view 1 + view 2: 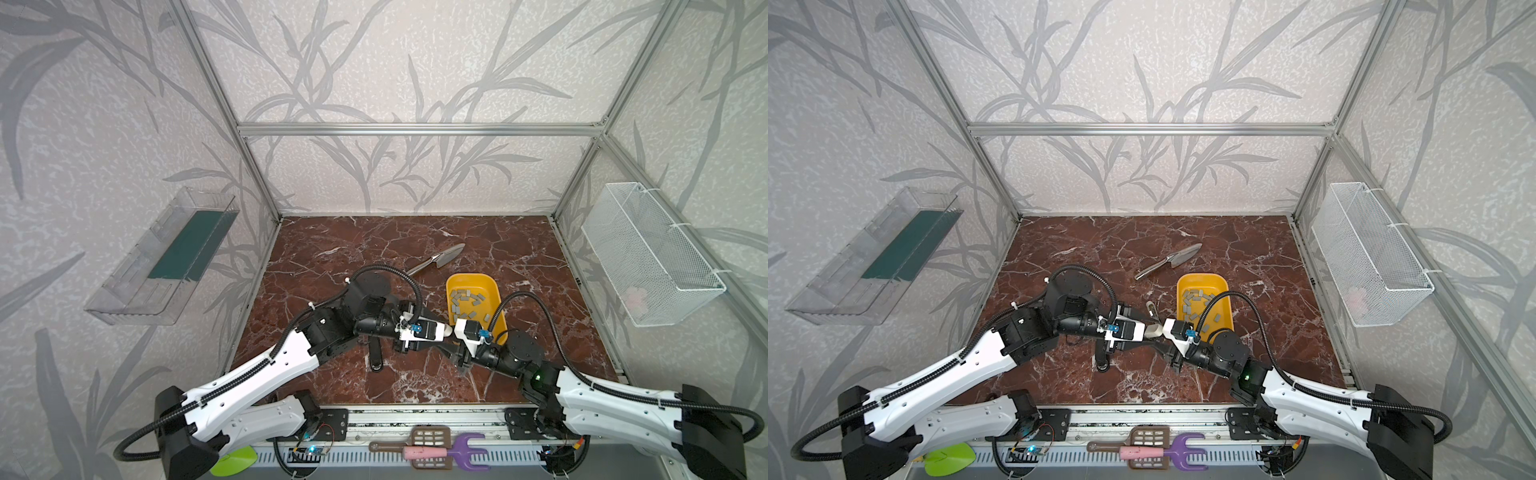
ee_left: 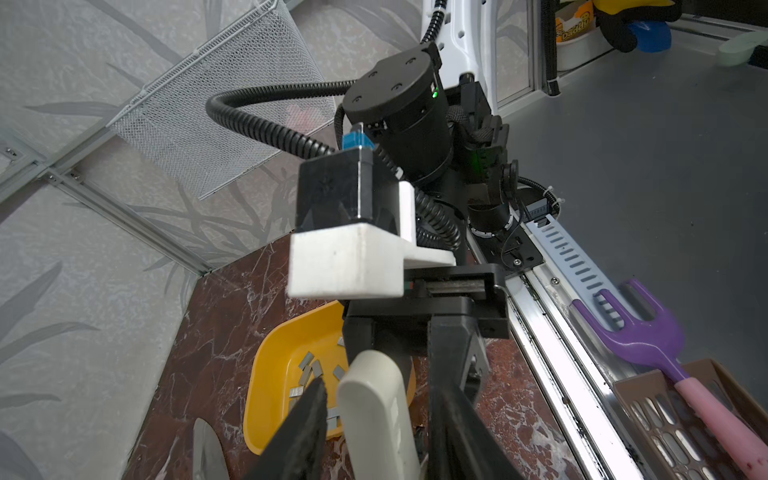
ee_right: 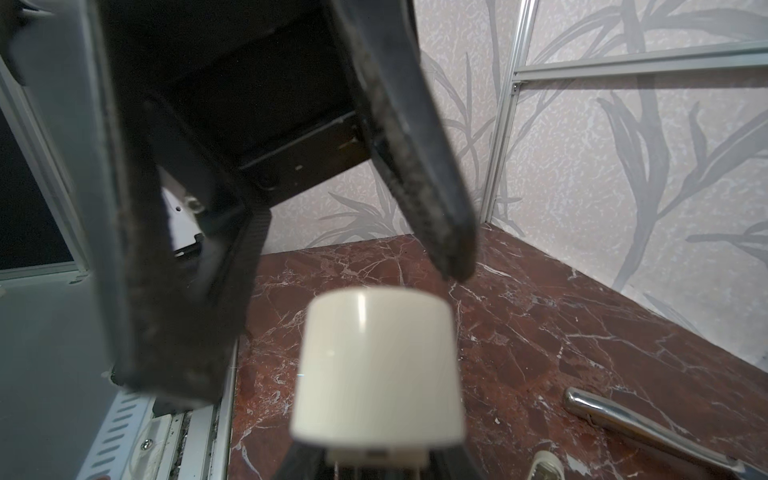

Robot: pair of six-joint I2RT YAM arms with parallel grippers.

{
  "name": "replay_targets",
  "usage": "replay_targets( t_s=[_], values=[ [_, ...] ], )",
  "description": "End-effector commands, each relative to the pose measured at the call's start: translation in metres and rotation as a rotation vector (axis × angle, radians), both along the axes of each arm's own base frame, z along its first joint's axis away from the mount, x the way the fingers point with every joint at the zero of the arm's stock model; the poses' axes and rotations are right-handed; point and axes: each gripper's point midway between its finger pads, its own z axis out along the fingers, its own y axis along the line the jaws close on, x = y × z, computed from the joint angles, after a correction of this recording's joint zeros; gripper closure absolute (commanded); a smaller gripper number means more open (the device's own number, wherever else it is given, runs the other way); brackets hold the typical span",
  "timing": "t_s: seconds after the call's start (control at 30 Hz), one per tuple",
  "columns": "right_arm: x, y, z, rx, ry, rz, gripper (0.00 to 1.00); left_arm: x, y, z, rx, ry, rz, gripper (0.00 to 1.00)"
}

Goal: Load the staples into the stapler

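A cream stapler (image 1: 448, 331) (image 1: 1152, 331) hangs above the table's middle, where my two grippers meet. My right gripper (image 3: 374, 461) is shut on its one end (image 3: 376, 374). My left gripper (image 2: 380, 390) stands open around the other end (image 2: 374, 407), with a narrow gap on each side; its fingers (image 3: 428, 199) are spread apart from the stapler in the right wrist view. The staples (image 1: 467, 297) (image 1: 1200, 297) (image 2: 309, 365) lie loose as small grey strips in a yellow tray (image 1: 490, 286) (image 1: 1221, 286) (image 2: 270, 374) just behind the right gripper (image 1: 455, 340).
A metal trowel (image 1: 436, 259) (image 3: 623, 415) lies behind the tray. A black elongated object (image 1: 376, 353) lies on the table under the left arm. A small cream and metal piece (image 1: 1151, 309) shows beside the tray. A wire basket (image 1: 652, 253) hangs on the right wall, and plastic toys (image 1: 428, 451) rest on the front rail.
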Motion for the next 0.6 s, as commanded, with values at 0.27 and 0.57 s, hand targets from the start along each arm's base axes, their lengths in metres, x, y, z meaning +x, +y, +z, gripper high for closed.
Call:
replay_targets(
  t_s=[0.27, 0.57],
  values=[
    [0.033, 0.002, -0.012, -0.127, 0.202, -0.167, 0.88, 0.089, 0.048, 0.053, -0.233, -0.123, 0.442, 0.44],
    [0.055, 0.025, -0.079, -0.442, 0.430, -0.246, 0.88, 0.124, 0.079, 0.049, -0.221, -0.241, 0.620, 0.44]
  ],
)
